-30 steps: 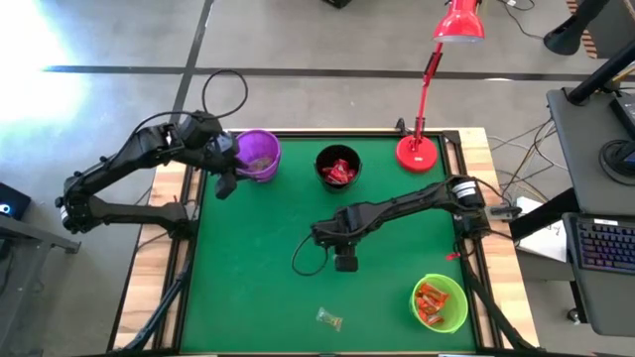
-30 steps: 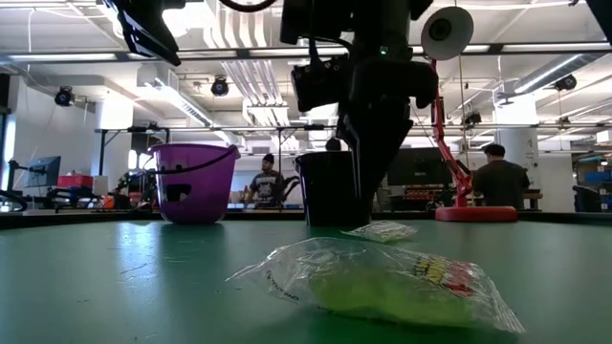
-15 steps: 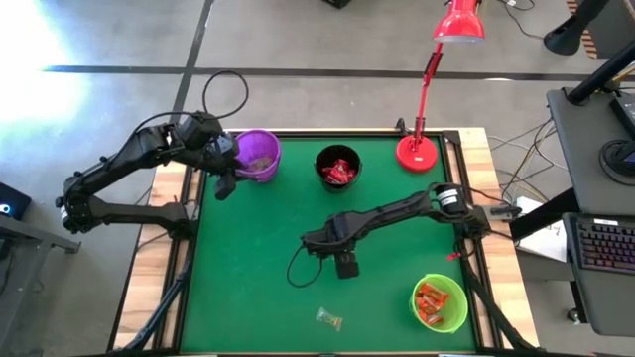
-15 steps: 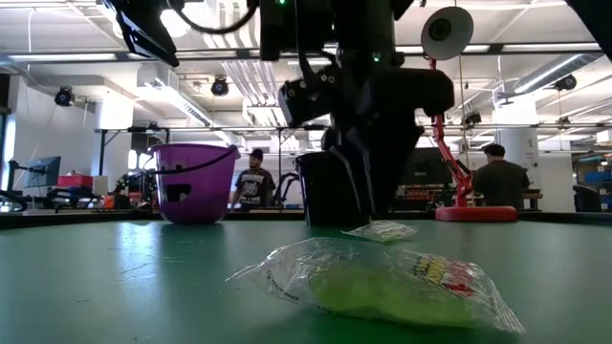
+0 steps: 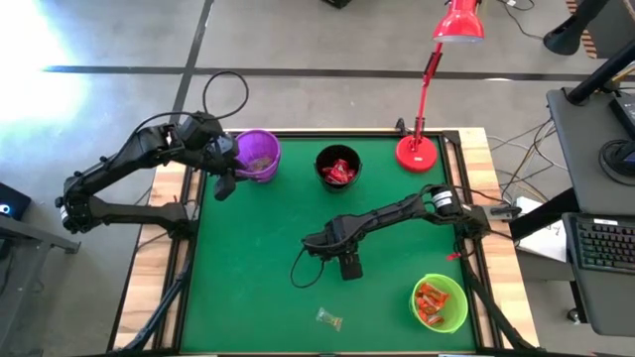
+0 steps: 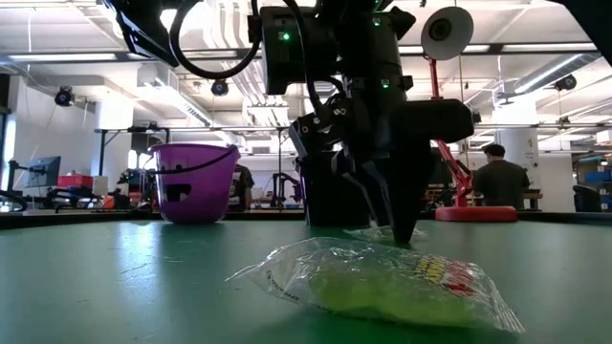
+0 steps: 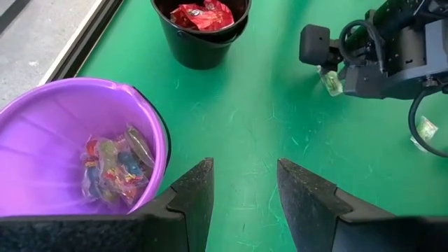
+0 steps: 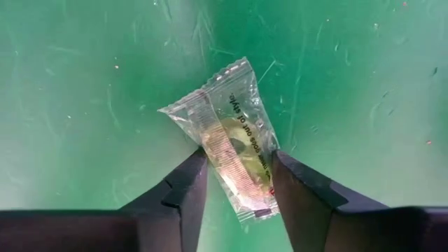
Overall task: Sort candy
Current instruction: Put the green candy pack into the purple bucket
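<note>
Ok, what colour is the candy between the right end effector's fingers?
Clear wrapper over a pale green sweet, best seen in the right wrist view.

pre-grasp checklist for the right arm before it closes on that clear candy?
1. Right gripper open: ok, fingers spread.
2. Clear-wrapped candy between the fingers: ok in the right wrist view, one finger each side.
3. Fingers down at the green mat: ok, tips reach it in the low view.
4. Second clear candy out of the way: ok, it lies apart, near the mat's front edge.
5. Left gripper out of the way: ok, open, waiting beside the purple cup.
6. Purple cup holds clear-wrapped candy: ok.
</note>
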`<state>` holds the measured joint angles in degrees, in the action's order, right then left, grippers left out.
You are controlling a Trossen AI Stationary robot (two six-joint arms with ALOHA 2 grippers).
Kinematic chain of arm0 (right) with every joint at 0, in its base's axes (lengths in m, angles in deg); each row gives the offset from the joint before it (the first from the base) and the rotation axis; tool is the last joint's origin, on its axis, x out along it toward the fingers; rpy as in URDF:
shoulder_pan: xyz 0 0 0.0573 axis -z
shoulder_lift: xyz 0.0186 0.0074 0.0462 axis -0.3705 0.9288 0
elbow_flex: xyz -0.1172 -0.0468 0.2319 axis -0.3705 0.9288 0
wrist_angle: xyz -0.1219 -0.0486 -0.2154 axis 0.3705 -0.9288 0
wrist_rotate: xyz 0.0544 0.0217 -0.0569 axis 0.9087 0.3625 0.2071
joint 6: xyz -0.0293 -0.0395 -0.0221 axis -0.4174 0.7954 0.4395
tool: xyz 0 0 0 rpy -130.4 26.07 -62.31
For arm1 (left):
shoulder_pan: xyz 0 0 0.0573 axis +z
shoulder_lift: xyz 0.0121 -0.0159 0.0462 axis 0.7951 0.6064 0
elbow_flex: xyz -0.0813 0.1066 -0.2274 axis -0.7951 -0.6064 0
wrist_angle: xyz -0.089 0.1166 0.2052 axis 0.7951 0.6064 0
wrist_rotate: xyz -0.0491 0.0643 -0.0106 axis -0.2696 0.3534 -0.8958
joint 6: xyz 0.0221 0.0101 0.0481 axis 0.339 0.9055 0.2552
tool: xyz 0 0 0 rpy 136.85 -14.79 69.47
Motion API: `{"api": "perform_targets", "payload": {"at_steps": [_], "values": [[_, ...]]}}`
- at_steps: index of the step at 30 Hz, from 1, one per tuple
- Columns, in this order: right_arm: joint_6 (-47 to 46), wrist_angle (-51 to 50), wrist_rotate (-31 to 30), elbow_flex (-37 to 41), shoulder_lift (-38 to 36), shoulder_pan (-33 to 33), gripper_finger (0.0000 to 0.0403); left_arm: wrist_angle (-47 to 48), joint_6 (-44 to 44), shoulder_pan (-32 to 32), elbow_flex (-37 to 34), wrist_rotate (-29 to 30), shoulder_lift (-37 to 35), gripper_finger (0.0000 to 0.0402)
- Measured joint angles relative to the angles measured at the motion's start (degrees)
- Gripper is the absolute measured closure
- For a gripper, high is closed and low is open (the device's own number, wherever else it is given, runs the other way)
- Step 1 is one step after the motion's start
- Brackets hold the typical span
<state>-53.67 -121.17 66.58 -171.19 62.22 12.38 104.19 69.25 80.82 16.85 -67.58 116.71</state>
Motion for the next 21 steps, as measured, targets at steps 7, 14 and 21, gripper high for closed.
{"api": "perform_targets", "payload": {"at_steps": [7, 14, 21], "values": [[-5.2, -0.71, 3.17, -1.22, -0.42, 0.0, 0.0336, 0.31, 0.0, 0.01, 0.0, 0.0, 0.0, 0.0263], [-12.05, -1.79, 4.29, -3.84, -0.44, 0.01, 0.0388, 0.86, 2.07, 0.01, 0.0, -1.81, 0.14, 0.0263], [-20.08, -3.41, 4.24, -11.65, -0.46, 0.55, 0.039, -1.06, 3.16, 0.01, 0.0, -6.65, 0.86, 0.0263]]}}
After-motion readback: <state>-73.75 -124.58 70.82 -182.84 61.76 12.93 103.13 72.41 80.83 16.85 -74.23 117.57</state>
